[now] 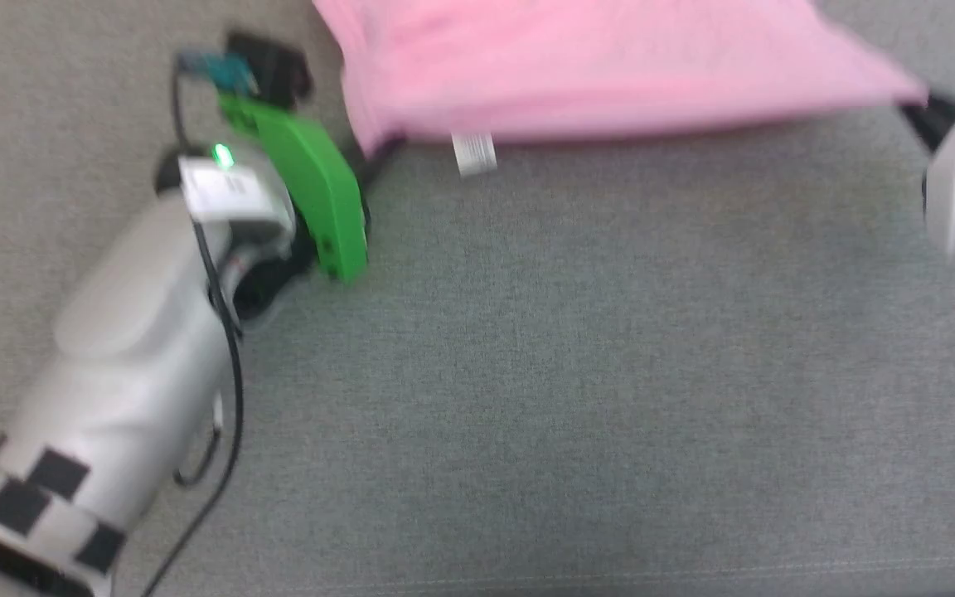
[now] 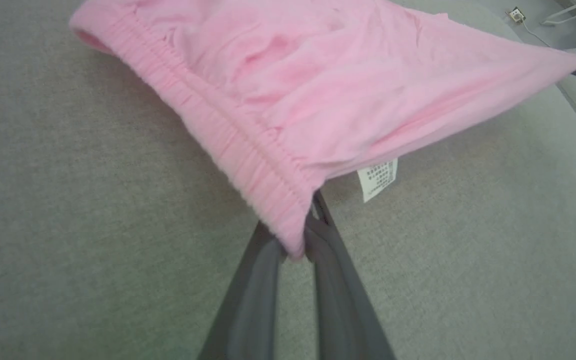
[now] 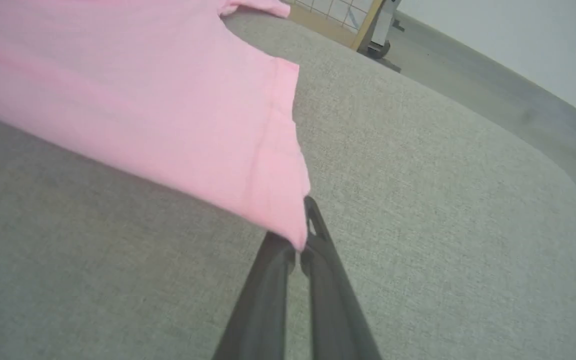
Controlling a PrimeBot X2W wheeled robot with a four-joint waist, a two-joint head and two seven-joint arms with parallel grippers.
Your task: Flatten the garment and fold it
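A: Where's the garment?
B: Twelve o'clock, head view: pink shorts (image 1: pixel 593 66) pulled taut, near edge lifted off the grey table (image 1: pixel 569 373).
A: Pincers?
B: left pincer (image 2: pixel 295 245) clamped on the waistband corner, eleven o'clock. right pincer (image 3: pixel 302 242) clamped on a hem corner, two o'clock. White care label (image 1: pixel 474 154) dangles between them.

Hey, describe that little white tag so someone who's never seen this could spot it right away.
Find the wide grey surface, with pink shorts held stretched above it. Follow their lower edge toward the waistband corner pinched by the left fingers; the tag hangs just beside it. What sets it apart: a small white rectangle with dark print, dangling from otherwise plain pink cloth.
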